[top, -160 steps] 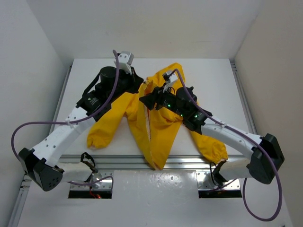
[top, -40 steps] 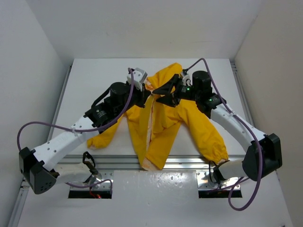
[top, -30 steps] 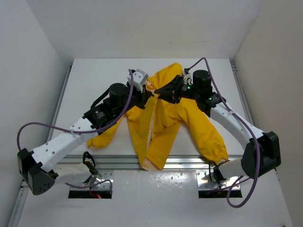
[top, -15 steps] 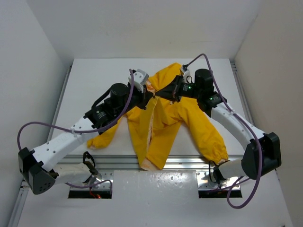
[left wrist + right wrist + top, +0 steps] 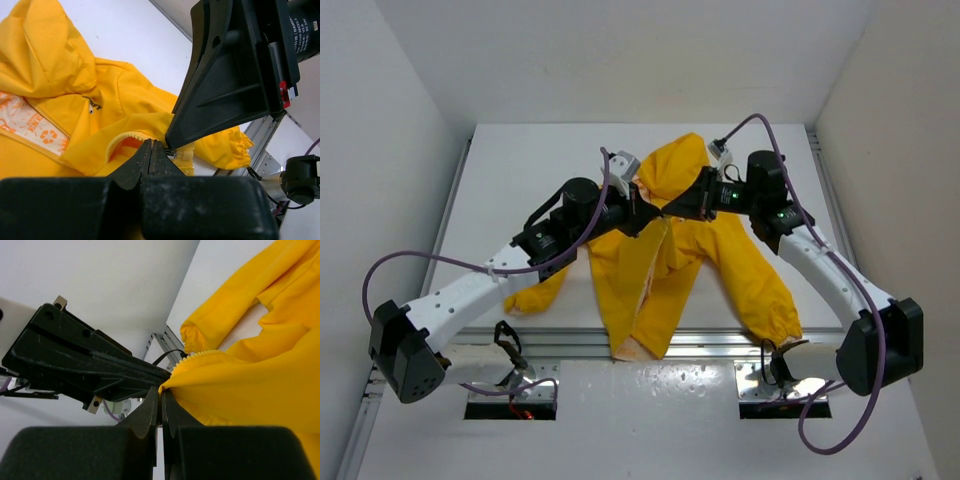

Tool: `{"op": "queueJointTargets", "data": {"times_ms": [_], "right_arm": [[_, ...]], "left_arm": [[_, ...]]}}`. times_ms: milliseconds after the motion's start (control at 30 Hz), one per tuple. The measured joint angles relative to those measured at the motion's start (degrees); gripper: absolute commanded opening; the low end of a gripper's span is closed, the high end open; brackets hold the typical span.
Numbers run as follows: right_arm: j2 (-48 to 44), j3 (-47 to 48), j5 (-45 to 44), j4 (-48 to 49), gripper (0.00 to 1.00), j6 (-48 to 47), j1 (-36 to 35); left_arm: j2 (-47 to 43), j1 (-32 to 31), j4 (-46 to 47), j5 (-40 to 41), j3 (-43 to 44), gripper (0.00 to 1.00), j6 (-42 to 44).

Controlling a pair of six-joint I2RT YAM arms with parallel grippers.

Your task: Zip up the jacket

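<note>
Where left gripper [image 5: 650,217] meets right gripper [image 5: 672,207], jacket [image 5: 650,280] chest covered, white table [image 5: 520,160].

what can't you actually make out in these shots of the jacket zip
Top external: the zipper at the top of the jacket opening, hidden under the left gripper and right gripper.
Left wrist: whether the left gripper pinches fabric; its shut fingers and the right gripper's body cover the spot.
Right wrist: the slider; only a few teeth show beside the clamped edge.
Top external: upper part of one sleeve, under the left arm.
</note>
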State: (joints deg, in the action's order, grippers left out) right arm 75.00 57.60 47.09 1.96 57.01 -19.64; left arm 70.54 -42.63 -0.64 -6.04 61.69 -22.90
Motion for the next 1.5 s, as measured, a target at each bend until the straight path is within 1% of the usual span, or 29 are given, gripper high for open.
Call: {"op": "queueJointTargets", "data": {"times_ms": [200,400,667,833,1067,1233,1400,1500], "right_arm": [[0.0,-1.0,1.2,0.0,0.00,-0.9,0.4],[-0.8,-2.8,4.0,1.3,0.00,0.6,1.7],[-0.8,-4.5,6.8,5.0,0.00,4.1,3.0],[-1.3,-5.0,9.8,8.4,0.00,6.5,4.2],[-4.3,-4.5,15.4,8.7,0.00,7.3,8.3],[-5.5,-1.9,17.6,8.2,0.00,7.2,11.0],[-7.9,-1.3,20.3,7.1,0.00,7.5,18.1],[-8.9,-1.3,20.9,7.8,0.00,8.9,23.5]], "left_arm": [[0.0,2.2,1.9,-2.8,-1.7,0.00,-2.8],[0.0,5.6,3.6,-3.4,-3.3,0.00,-4.0],[0.0,6.0,5.7,-5.0,-4.4,0.00,-4.5],[0.0,7.2,7.6,-4.4,-5.4,0.00,-2.9],[0.0,13.8,7.6,1.4,-5.8,0.00,3.5],[1.1,18.9,8.0,3.3,-5.6,0.00,7.7],[4.1,24.9,8.7,5.3,-4.2,0.00,11.6],[5.3,27.0,9.2,3.5,-1.8,0.00,12.3]]}}
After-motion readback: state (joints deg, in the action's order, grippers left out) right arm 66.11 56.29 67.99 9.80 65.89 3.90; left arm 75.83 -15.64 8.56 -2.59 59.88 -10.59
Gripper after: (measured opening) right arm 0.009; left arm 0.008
